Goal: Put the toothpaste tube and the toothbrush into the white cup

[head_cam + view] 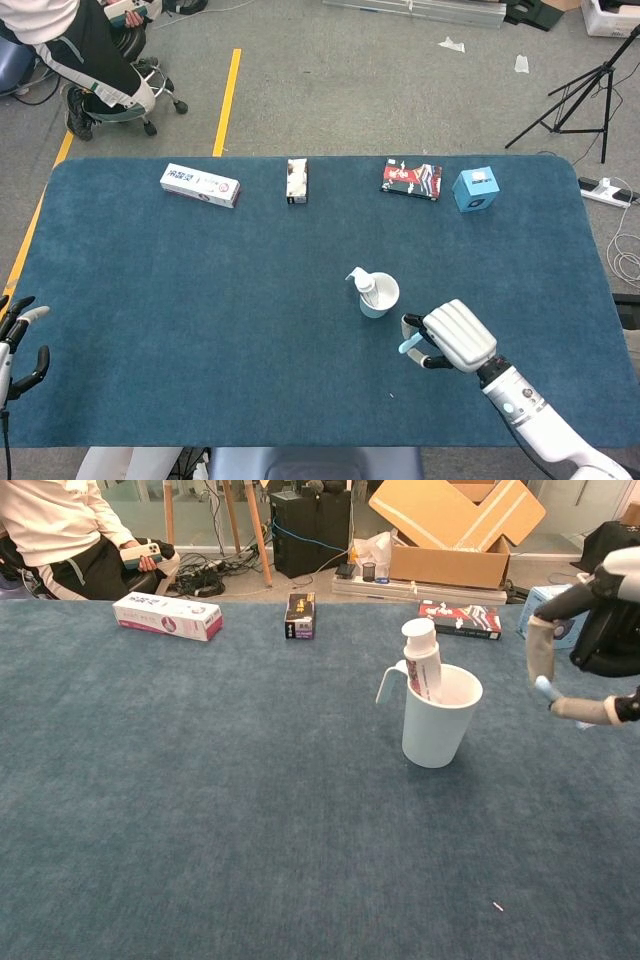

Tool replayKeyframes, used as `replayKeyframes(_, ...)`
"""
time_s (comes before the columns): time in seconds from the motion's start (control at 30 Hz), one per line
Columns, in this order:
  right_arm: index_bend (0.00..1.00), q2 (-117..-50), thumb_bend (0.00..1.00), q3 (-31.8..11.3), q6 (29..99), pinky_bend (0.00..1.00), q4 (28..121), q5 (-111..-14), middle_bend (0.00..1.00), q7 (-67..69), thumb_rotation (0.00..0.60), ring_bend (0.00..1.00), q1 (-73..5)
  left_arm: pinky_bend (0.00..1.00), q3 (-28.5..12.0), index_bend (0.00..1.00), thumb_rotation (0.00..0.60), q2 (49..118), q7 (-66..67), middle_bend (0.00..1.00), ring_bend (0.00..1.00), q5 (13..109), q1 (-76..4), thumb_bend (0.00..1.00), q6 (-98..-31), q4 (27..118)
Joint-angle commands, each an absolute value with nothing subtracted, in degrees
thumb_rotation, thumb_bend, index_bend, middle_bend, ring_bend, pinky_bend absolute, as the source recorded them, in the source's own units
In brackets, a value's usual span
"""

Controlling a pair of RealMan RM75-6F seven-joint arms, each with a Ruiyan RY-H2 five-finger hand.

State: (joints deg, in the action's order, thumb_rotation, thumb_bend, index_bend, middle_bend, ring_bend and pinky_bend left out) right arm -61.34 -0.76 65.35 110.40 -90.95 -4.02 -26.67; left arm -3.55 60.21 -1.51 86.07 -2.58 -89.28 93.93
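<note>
Two hands are showing, one at each side; the left hand (20,340) is sitting at the far left edge of the blue tabletop (200,300), with its fingers (33,314) a little apart and holding nothing; along the far side, going left to right, a white and pink box (200,185), a small dark box (297,181), a red and black packet (411,179) and a blue box (476,189) are lying in a row; nearer the middle, the white cup (438,717) is standing upright, and the toothpaste tube (422,660) is standing in it, leaning on the rim with its cap sticking out on top; just to the right of the cup, the right hand (452,338) is hanging above the tabletop, not touching the cup; its fingers (541,650) are curling in and holding the light blue toothbrush (409,346), which is poking out toward the cup.
</note>
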Motion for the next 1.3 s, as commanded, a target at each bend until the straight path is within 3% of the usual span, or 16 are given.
replayKeyframes(0.03, 0.61, -58.8, 0.26, -1.2, 66.6, 1.0, 111.9, -93.9, 1.0, 3.0, 0.6, 1.0, -27.1, 0.03, -3.6, 0.22, 0.6, 60.2, -1.5, 0.16, 0.02, 86.1, -2.6, 0.5, -89.3, 93.9)
replayKeyframes(0.53, 0.61, -56.7, 0.26, -3.2, 72.0, 1.0, 111.1, -98.2, 1.0, 20.5, 0.6, 1.0, -27.7, 0.03, -3.5, 0.22, 0.6, 60.2, -1.4, 0.16, 0.02, 86.1, -2.6, 0.5, -89.2, 94.0)
replayKeyframes(1.3, 0.61, -65.1, 0.26, -6.8, 74.7, 1.0, 101.8, -93.4, 1.0, 35.6, 0.6, 1.0, -28.7, 0.03, -3.4, 0.22, 0.6, 60.0, -1.6, 0.16, 0.02, 85.9, -2.6, 0.5, -89.0, 94.2)
